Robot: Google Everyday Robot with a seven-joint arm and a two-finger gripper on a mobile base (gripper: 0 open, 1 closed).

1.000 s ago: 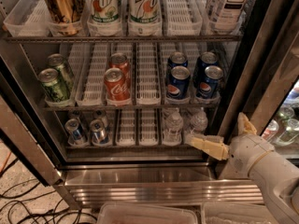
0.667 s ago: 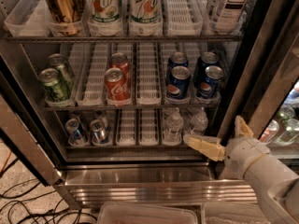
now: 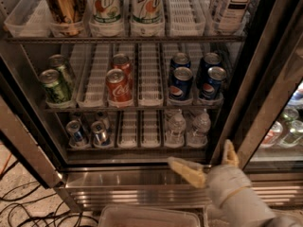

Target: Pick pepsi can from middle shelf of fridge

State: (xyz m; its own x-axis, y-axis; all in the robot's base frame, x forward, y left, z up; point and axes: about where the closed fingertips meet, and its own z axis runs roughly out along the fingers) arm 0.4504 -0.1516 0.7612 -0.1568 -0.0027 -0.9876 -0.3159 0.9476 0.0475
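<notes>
The tool (image 3: 202, 156) is hanging wide open, holding nothing, low by the fridge (image 3: 142, 179). The pepsi can (image 3: 211, 83) is standing upright up above it on the middle shelf (image 3: 142, 107).

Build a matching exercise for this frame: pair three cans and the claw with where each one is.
1. pepsi can
2. Coca-Cola can
3. green can
4. claw

A. left end of the middle shelf
B. open, low at the fridge's bottom right, outside the shelves
C. right lanes of the middle shelf
D. middle shelf, left of centre

Pairs: 1-C, 2-D, 3-A, 4-B.
</notes>
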